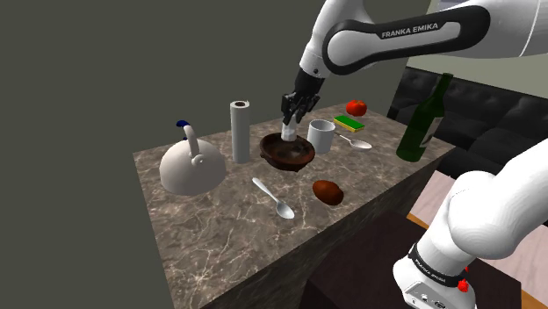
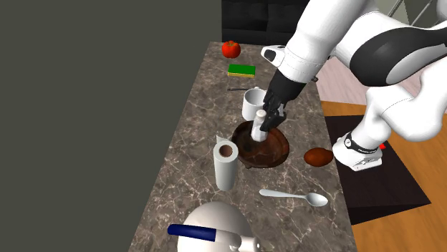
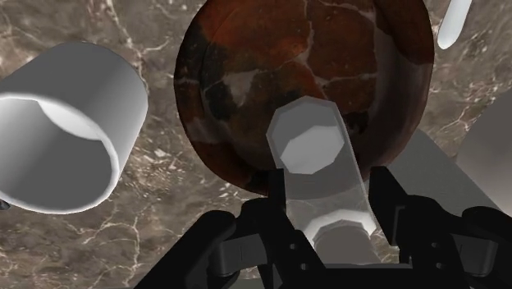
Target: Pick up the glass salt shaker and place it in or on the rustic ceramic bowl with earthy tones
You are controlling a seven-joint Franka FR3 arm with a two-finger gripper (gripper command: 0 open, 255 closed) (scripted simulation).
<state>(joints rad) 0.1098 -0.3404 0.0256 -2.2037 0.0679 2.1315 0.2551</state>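
Clasping the salt shaker [image 3: 316, 164] from both sides between the black fingers of the gripper [image 3: 332, 220]. Holding it low over the bowl [image 3: 213, 82], with the lower end inside the rim as seen in the shoulder view. Impossible to tell whether it touches the bottom.

Just beside the bowl, on the shoulder view's right, an upright white mug [image 1: 321, 136]. Near the bowl on the other side, a standing paper roll [image 1: 240, 130]. In front of the bowl, apart from it, a spoon [image 1: 274, 198] and a brown egg-shaped thing [image 1: 328, 191]. Farther to the left, a white kettle [image 1: 191, 167] with a blue-tipped handle. Beyond the mug, a green sponge [image 1: 349, 123] and a red fruit [image 1: 356, 107]. At the right end, a tall green bottle [image 1: 424, 118], and behind it a black sofa [image 1: 518, 105].

Shaker tilted a little, long axis running from the fingers down into the bowl.

Shaker body clear like glass, closed by pale grey eight-sided ends. Bowl round, glossy, dark red-brown with pale crack-like veins. Counter [image 1: 219, 237] of brown-grey marble with light veins.
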